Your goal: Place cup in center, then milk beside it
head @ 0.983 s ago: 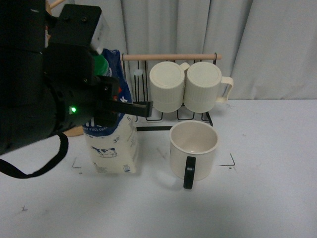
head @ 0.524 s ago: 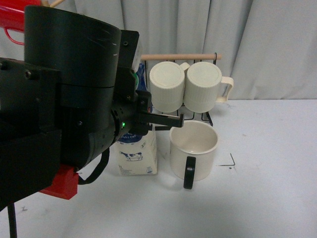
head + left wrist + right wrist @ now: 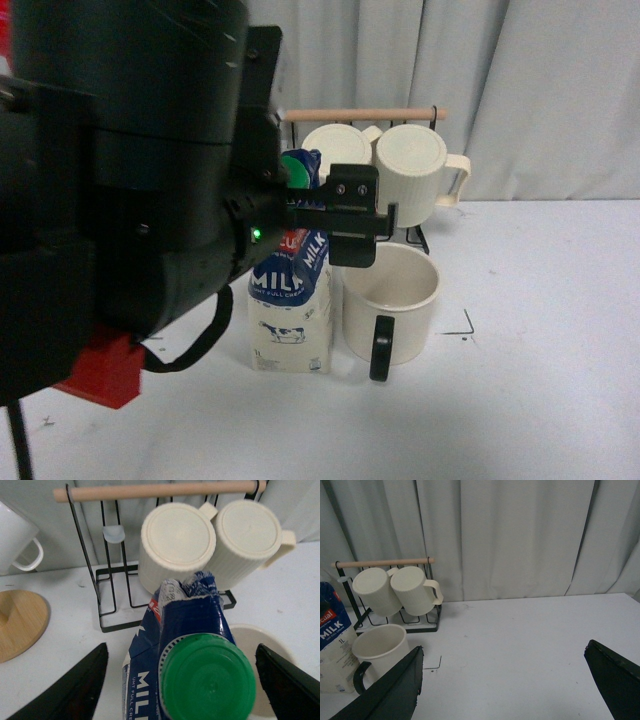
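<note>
Where the smooth cup [image 3: 390, 300] stands, the boxy milk [image 3: 292, 312] adjoins.

cup [image 3: 379, 649] upright on white bench [image 3: 530, 645], black handle toward camera | milk [image 3: 332, 645] just beside cup, perhaps touching | two ribbed mugs [image 3: 395, 590] on wire rack [image 3: 385, 565] behind | right hand [image 3: 502, 687] fingers spread wide
</note>
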Motion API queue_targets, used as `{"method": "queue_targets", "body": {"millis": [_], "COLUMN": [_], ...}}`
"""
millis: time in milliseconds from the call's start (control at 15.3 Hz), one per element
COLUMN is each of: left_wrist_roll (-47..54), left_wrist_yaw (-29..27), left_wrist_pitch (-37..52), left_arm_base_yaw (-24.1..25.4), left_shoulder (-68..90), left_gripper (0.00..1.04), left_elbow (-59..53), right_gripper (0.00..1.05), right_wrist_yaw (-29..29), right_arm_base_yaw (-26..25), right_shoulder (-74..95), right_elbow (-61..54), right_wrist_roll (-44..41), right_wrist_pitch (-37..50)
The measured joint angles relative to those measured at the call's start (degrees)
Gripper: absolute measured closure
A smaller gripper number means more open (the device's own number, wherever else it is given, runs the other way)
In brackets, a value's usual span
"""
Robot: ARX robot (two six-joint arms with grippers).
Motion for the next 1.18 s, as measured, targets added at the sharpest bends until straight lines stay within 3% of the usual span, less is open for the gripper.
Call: {"method": "queue_targets", "body": {"millis": [66, 328, 393, 459, 524, 655, 786, 1179], "left_wrist_roll": [-1.5, -3.0, -0.6, 4.7, 6.6, 8.8, 8.9, 9.0], "left_wrist_yaw": [1.1, 1.4, -2.3, -8.1, -8.1, -0.6, 3.0, 9.5], "left_wrist_pitch": [-0.6, 1.6, 5.0, 3.5, 2.9, -0.4, -2.7, -9.8], "left_arm_base_yaw": [0.3, 0.0, -0.3, 2.4, 5.7, 12.9, 16.7, 23.0], "left_shoulder": [-3.8, -23.8, -28.0, -37.9, -43.3, -53.1, -58.6, -69.7], "left_gripper": [0.05, 0.07, 0.12, 0.29, 0.39, 0.78, 1.01, 1.03], "left_elbow": [-2.3, -14.4, -17.8, -24.2, -27.8, -34.7, -37.2, -41.2], "right_gripper": [0.06, 0.06, 0.06, 0.06, 0.06, 0.06, 0.06, 0.06], "right_wrist_yaw": [0.0, 0.0, 0.0, 0.0, 0.0, 0.0, 0.0, 0.0], "right_arm_base_yaw": [0.0, 0.0, 0.0, 0.0, 0.0, 0.0, 0.0, 0.0], "right_shoulder": [0.0, 0.0, 0.0, 0.0, 0.0, 0.0, 0.0, 0.0], "right_elbow": [0.0, 0.0, 0.0, 0.0, 0.0, 0.0, 0.0, 0.0], "right_wrist_roll": [0.0, 0.0, 0.0, 0.0, 0.0, 0.0, 0.0, 0.0], "right_wrist_pitch": [0.0, 0.0, 0.0, 0.0, 0.0, 0.0, 0.0, 0.0]}}
